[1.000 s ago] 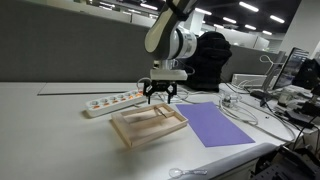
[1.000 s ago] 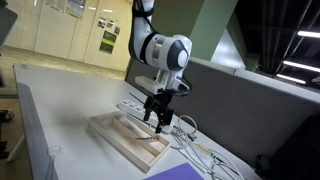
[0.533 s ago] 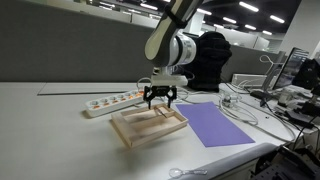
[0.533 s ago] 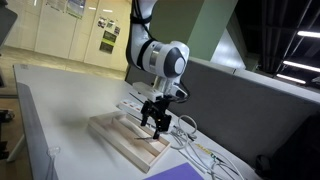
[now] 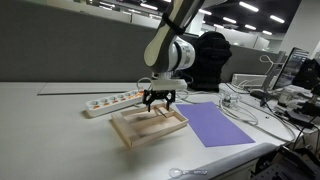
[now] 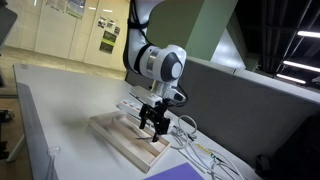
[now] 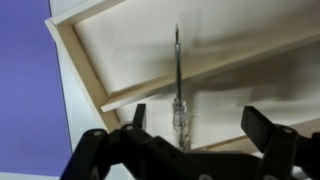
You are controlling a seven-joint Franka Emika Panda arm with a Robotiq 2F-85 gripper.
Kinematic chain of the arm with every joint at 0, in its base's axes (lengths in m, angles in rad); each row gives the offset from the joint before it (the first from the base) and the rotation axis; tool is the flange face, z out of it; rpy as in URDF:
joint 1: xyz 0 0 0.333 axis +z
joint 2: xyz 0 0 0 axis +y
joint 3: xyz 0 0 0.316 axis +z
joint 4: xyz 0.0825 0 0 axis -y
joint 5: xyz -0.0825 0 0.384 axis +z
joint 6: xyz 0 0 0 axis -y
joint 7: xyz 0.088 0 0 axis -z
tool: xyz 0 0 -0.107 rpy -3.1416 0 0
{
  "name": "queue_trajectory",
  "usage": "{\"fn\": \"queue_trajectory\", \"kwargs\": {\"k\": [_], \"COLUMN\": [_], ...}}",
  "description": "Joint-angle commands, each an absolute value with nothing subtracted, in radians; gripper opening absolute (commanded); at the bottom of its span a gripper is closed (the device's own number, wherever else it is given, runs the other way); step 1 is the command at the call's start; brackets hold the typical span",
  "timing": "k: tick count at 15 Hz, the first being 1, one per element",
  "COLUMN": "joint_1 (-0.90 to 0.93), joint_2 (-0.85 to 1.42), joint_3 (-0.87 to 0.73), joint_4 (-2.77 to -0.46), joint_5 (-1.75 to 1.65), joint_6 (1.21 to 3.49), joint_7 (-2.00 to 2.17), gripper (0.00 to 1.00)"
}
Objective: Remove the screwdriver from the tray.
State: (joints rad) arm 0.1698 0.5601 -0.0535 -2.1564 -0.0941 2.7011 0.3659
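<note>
Hovering my claw (image 7: 200,128) spread wide over the tray (image 7: 82,70); screwdriver (image 7: 177,80) lies between the jaws, slightly left of centre, shaft pointing far, square to my closing line.

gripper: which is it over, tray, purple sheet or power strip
The pale wooden tray: the wrist view shows its rim and the screwdriver right below the open gripper; the power strip and purple sheet lie alongside.
</note>
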Motion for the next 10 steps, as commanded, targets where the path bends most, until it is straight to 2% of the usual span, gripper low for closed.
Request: {"fn": "queue_trajectory", "kwargs": {"k": [1,10], "joint_1": [0.182,0.182], "joint_2": [0.573,0.558], "joint_3": [-0.081,-0.111], "joint_4": [-2.143,-2.162], "joint_5": [-0.089,-0.091], "joint_6": [2.714,2.73], "joint_7": [0.356,0.348], "gripper": [0.66,0.05]}}
